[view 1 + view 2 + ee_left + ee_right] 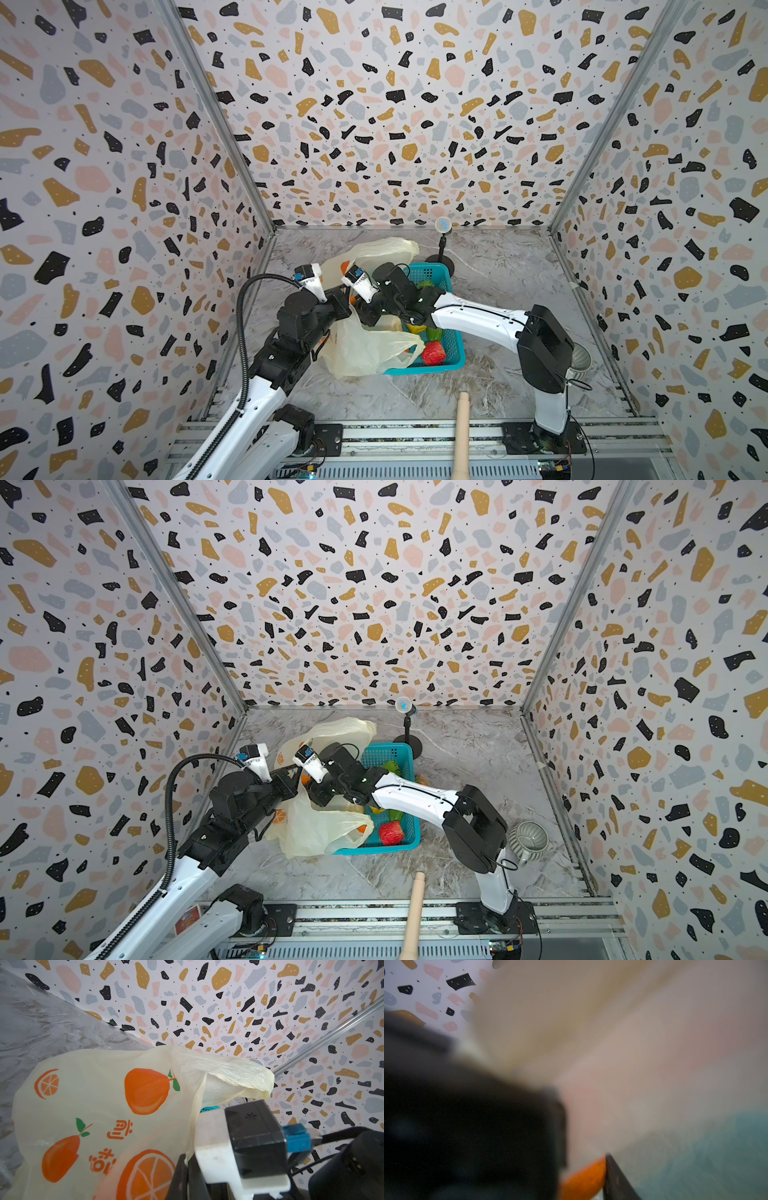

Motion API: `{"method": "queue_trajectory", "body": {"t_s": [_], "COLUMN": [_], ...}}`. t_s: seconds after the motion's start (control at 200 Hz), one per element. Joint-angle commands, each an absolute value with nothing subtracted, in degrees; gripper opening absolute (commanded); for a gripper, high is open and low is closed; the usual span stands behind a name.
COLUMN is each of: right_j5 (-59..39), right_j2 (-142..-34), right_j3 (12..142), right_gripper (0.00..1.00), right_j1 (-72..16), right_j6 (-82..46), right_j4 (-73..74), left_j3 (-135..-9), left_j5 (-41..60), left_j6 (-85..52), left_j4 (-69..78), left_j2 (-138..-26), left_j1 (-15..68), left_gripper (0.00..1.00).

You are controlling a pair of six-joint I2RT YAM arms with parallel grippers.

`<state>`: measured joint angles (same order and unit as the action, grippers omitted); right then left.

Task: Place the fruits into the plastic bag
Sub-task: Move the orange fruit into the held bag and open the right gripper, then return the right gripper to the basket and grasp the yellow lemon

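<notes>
Left wrist view shows the left gripper [187, 1167] pinching the plastic bag [99, 1101]. The fruits [433, 353] sit nearer the right gripper [368, 316], and nobody can tell if that one is open.

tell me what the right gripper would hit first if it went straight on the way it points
Probably the plastic bag: the right gripper points into its pale film, which fills the wrist view close up, though blurred.
</notes>
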<state>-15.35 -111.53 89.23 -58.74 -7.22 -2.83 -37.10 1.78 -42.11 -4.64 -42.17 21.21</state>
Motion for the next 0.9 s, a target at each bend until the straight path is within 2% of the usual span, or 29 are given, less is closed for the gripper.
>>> {"method": "queue_trajectory", "body": {"t_s": [0.0,0.105,0.15,0.561,0.896], "right_j5": [-15.5,-11.7,-10.6,-4.7,-5.0], "right_j2": [-110.8,-108.7,-107.6,-95.3,-82.7], "right_j3": [89.3,86.2,85.0,70.9,58.9], "right_gripper": [0.65,0.79,0.81,0.82,0.82], "right_j1": [-59.7,-59.4,-59.0,-50.0,-43.5], "right_j6": [-7.3,-7.5,-7.6,-11.0,-11.9], "right_j4": [-5.9,-4.8,-4.3,-3.1,-3.5], "left_j3": [-37.0,-37.1,-37.2,-39.9,-41.6], "left_j5": [1.5,0.5,0.3,-2.6,-5.1], "left_j6": [-44.0,-44.2,-44.4,-43.0,-40.5], "left_j4": [1.8,1.2,1.3,-2.5,-4.9], "left_j2": [-40.8,-40.7,-40.7,-40.9,-41.6], "left_j1": [21.4,21.4,21.4,21.4,21.4], "left_gripper": [0.0,0.0,0.0,0.0,0.0]}}
